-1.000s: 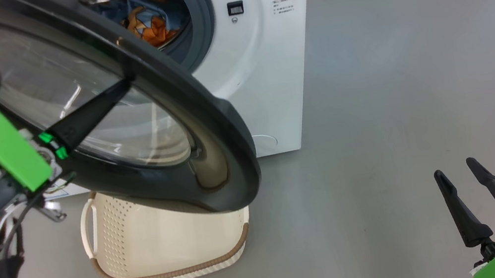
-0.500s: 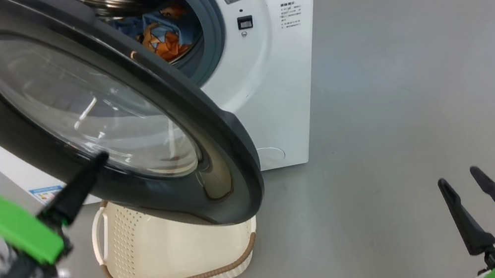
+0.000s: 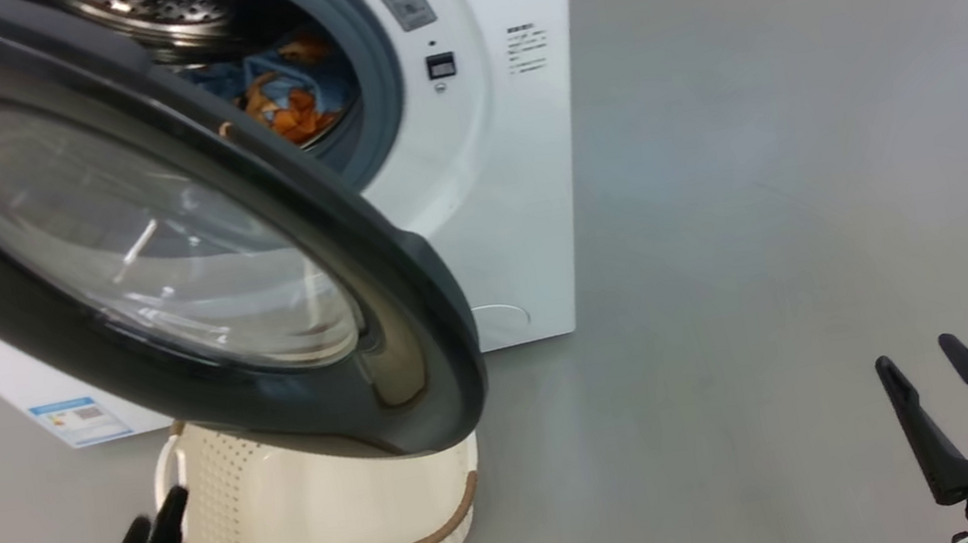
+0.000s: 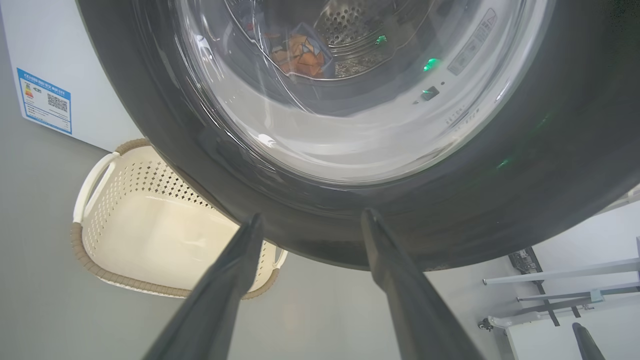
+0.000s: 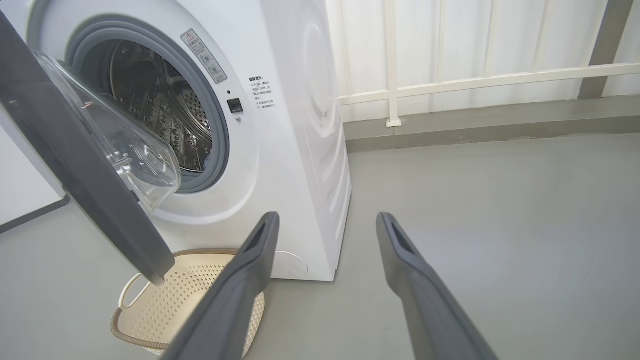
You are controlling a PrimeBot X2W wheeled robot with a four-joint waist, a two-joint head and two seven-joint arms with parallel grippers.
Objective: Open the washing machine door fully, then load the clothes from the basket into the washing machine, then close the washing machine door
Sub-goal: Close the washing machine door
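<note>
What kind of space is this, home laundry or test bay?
Probably a test bay, not a home: the washer stands free on a grey floor, with a white panelled wall and rail behind it.

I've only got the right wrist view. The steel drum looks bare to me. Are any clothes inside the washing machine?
Observer: Yes. The head view shows light-blue garments with orange-brown print low in the perforated steel drum.
Operator: Anything in the basket?
Observer: The left wrist view shows the cream perforated plastic basket bare inside, though the glossy black round door hides one end.
Operator: And the left hand?
Observer: The left hand is open, holding nothing, fingers aimed at the door's lower rim.
</note>
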